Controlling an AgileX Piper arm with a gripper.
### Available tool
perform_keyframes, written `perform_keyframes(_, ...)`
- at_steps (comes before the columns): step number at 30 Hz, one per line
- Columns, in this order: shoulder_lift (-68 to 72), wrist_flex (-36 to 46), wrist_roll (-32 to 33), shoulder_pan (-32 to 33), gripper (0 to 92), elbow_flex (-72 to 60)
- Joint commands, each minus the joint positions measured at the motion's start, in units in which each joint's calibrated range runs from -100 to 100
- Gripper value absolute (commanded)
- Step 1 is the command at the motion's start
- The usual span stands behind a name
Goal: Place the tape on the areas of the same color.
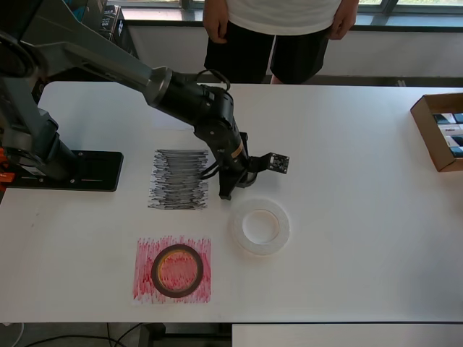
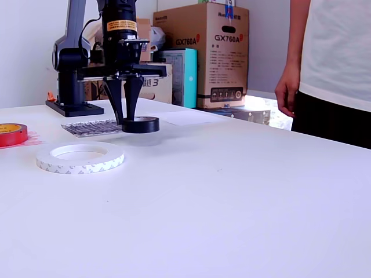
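My gripper (image 1: 233, 182) (image 2: 124, 119) points straight down, its fingers closed on the wall of the small black tape roll (image 2: 142, 124), which sits at or just above the table beside the scribbled black patch (image 1: 179, 179) (image 2: 93, 127). In the overhead view the roll (image 1: 244, 178) is mostly hidden under the gripper. The reddish-brown roll (image 1: 177, 270) (image 2: 11, 134) lies on the red patch (image 1: 145, 278). The large white translucent roll (image 1: 260, 225) (image 2: 80, 157) lies on bare table, in front of the gripper in the exterior view. The plain white patch (image 1: 172, 120) (image 2: 185, 117) lies partly under the arm.
The arm's black base (image 1: 72, 170) stands at the overhead view's left. An open cardboard box (image 1: 441, 130) sits at the right table edge. A person (image 1: 275, 36) (image 2: 330, 63) stands at the far edge. Cardboard boxes (image 2: 203, 52) are stacked behind the table.
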Motion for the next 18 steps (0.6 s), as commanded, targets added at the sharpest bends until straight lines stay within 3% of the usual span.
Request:
perform_keyframes(1, -8.4, -0.2, -5.6, 0.2, 0.2, 7.5)
perform_keyframes(18, -19.5, -12.4, -18.6, 0.1, 0.2, 31.6)
